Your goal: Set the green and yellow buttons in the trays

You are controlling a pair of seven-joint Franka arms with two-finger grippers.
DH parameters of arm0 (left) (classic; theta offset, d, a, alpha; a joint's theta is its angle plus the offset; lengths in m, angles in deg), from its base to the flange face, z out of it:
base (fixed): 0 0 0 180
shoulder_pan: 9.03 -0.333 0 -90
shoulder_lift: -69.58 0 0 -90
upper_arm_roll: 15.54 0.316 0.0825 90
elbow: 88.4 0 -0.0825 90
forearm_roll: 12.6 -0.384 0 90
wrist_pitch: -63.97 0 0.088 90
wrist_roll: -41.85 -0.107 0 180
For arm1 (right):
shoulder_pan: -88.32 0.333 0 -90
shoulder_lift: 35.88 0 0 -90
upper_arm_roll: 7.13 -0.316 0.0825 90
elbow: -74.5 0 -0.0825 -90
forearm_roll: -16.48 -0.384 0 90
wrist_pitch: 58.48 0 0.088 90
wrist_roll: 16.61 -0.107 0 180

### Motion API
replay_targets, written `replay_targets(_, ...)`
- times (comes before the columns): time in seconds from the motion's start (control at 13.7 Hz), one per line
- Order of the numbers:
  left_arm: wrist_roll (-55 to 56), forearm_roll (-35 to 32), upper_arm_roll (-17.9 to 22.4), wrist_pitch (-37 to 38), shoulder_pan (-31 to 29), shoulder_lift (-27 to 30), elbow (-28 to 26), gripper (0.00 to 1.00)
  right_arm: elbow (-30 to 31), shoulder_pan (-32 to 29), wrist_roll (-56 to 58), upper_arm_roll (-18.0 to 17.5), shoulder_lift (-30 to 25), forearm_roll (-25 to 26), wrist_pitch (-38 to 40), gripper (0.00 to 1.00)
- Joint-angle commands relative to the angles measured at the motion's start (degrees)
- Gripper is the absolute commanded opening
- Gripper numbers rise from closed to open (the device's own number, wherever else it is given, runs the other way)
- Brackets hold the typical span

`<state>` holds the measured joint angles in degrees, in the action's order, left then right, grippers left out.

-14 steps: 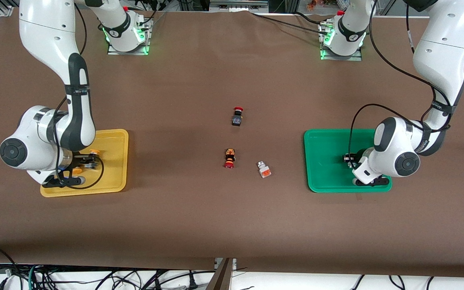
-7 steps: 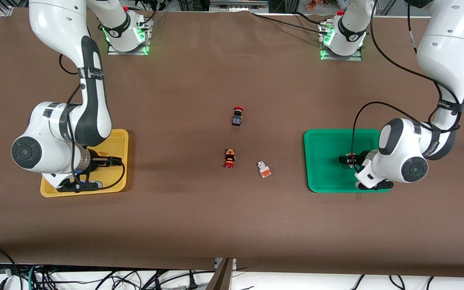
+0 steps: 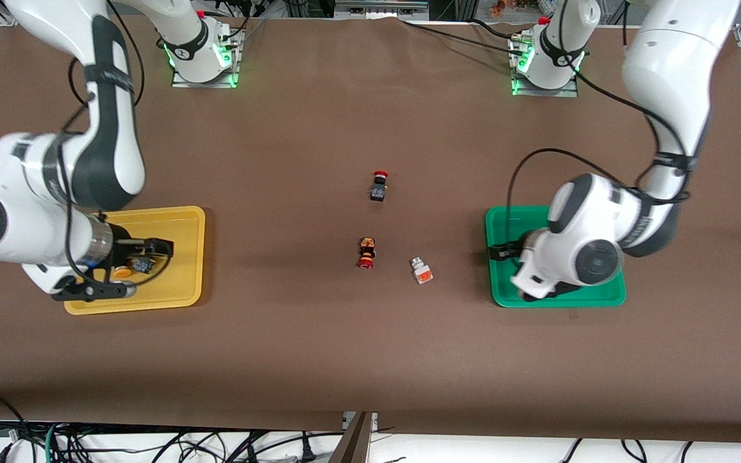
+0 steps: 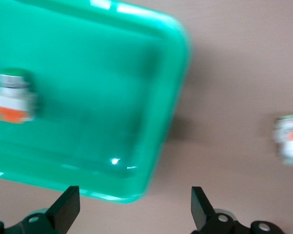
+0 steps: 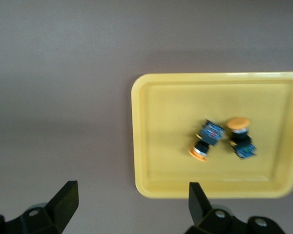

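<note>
Brown cloth covers the whole table. Since a second ago both arms have lifted away from their trays with jaws spread and empty: the right gripper [image 3: 152,247] is over the yellow tray [image 3: 184,292] at lower left of the front view, the left gripper [image 3: 505,251] over the green tray [image 3: 499,283] at lower right. That reads as both drops made. Count: two yellow-capped buttons [image 5: 224,136] in the yellow tray, one white-bodied green button [image 4: 10,96] in the green tray, one more white-bodied button [image 3: 421,271] loose at centre, beside two red-capped switches [image 3: 366,252].
</note>
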<state>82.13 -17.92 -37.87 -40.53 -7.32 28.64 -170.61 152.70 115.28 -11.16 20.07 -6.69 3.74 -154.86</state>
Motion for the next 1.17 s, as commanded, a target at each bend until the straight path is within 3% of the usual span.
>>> replay_targets(0.0,9.7,0.49,1.24,-5.34,6.36,-2.82,1.53,1.0,4.67,-7.87,-0.97,-12.05,-11.05,7.62,3.21,1.0)
replay_targets(0.29,17.1,0.58,1.15,-19.3,10.15,-8.62,1.71,1.0,10.39,-17.01,-0.44,-19.89,-23.36,10.62,6.9,1.0)
replay_targets(0.44,20.96,0.49,1.24,-24.15,11.82,-10.38,1.79,1.0,10.66,-18.79,-0.62,-20.08,-27.5,11.77,9.19,1.0)
replay_targets(0.87,21.07,-0.12,2.64,-28.65,13.15,-14.08,5.57,1.0,11.46,-21.52,-0.44,-20.43,-29.71,11.86,10.86,1.0)
replay_targets(1.09,19.76,-1.08,3.7,-28.65,13.24,-14.35,5.49,0.96,11.19,-21.43,-1.14,-23.16,-29.63,12.13,11.83,1.0)
